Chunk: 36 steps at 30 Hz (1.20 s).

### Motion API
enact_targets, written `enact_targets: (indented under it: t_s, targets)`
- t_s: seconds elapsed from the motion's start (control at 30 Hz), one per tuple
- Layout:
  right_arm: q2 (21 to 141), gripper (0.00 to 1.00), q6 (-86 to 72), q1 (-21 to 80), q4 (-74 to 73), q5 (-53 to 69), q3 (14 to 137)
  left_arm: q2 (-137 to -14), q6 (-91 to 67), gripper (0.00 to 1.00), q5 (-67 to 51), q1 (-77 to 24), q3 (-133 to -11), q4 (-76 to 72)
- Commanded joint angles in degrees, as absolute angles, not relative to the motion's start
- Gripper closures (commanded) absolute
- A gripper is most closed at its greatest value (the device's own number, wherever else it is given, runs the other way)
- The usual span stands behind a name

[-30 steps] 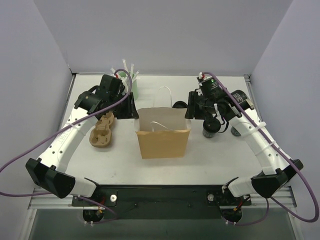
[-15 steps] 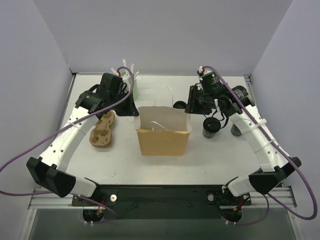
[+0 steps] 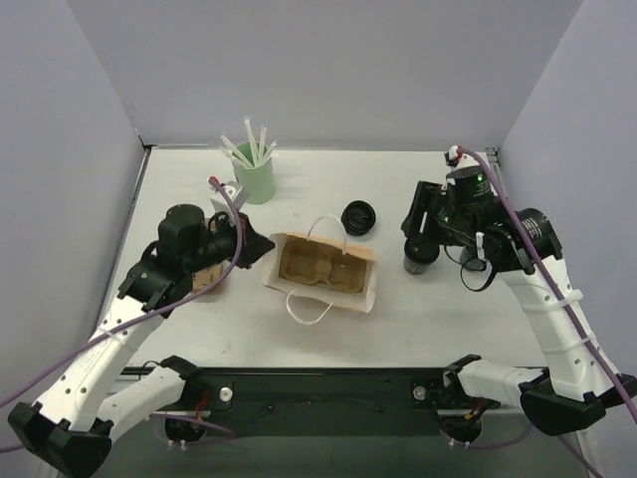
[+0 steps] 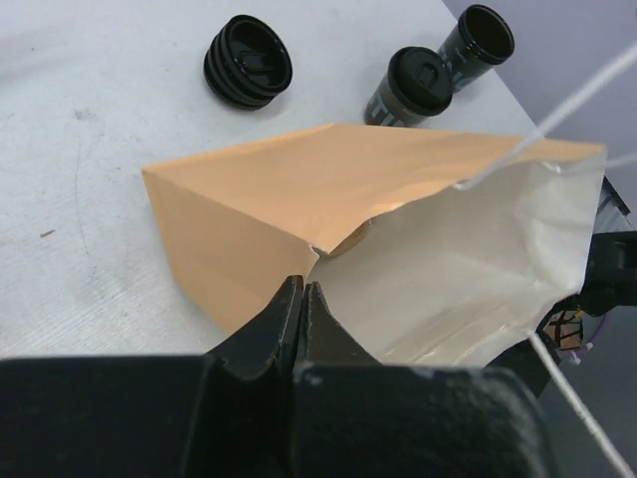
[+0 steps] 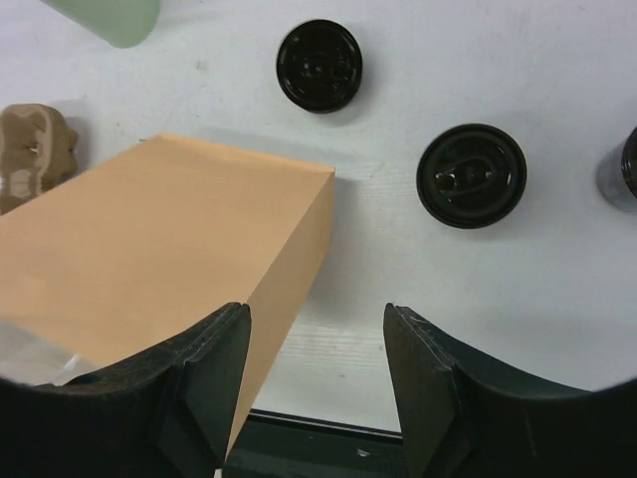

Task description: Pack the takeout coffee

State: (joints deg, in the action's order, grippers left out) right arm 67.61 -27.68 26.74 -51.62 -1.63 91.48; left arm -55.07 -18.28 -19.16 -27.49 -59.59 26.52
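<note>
Tipped since earlier: paper bag (image 3: pixel 320 274), rim clenched by left tool (image 4: pixel 304 294). Right tool (image 5: pixel 314 344) released, empty. Takeout coffee (image 3: pixel 419 257) is stood on surface (image 3: pixel 448 319) near bag; judged light, crushable; mid-wall grasp is advised.

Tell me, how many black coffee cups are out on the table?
2. One lidded cup stands right of the brown paper bag; an open, lidless cup stands just past it, farther right. The black stack behind the bag is lids. Others may hide inside the bag.
</note>
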Motion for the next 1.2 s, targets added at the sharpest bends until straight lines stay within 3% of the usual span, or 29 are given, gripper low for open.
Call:
enact_targets:
  t_s: [0.0, 0.53, 0.8, 1.0, 1.07, 1.1, 1.17]
  targets:
    - [65.66, 0.44, -26.46, 25.66, -52.56, -4.31, 86.93, -49.75, -14.68, 1.00, -22.50, -27.95, -54.76, 13.01]
    - [74.61, 0.46, -21.89, 17.93, -50.28, -0.55, 86.48, -47.91, -13.53, 1.00, -20.74, -27.95, -57.04, 24.69]
    - [74.36, 0.56, -19.69, 25.37, -46.58, 12.30, 96.58, -49.30, -15.55, 1.00, -19.60, -27.95, -60.20, 30.13]
    - [74.71, 0.50, -28.29, 27.16, -51.24, 10.64, 98.53, -54.84, -30.38, 1.00, -6.61, -28.04, -69.16, 46.26]
    - [74.27, 0.48, -29.79, 27.33, -52.37, 10.63, 98.44, -54.58, -36.99, 1.00, -7.37, -28.12, -69.78, 49.04]
    - [74.44, 0.47, -30.49, 27.33, -53.34, 10.46, 98.87, -54.06, -38.57, 0.98, -7.56, -28.47, -69.87, 50.26]
    - [75.75, 0.46, -30.76, 27.33, -57.02, 9.67, 101.68, -51.78, -42.00, 0.84, -8.35, -29.27, -70.31, 50.97]
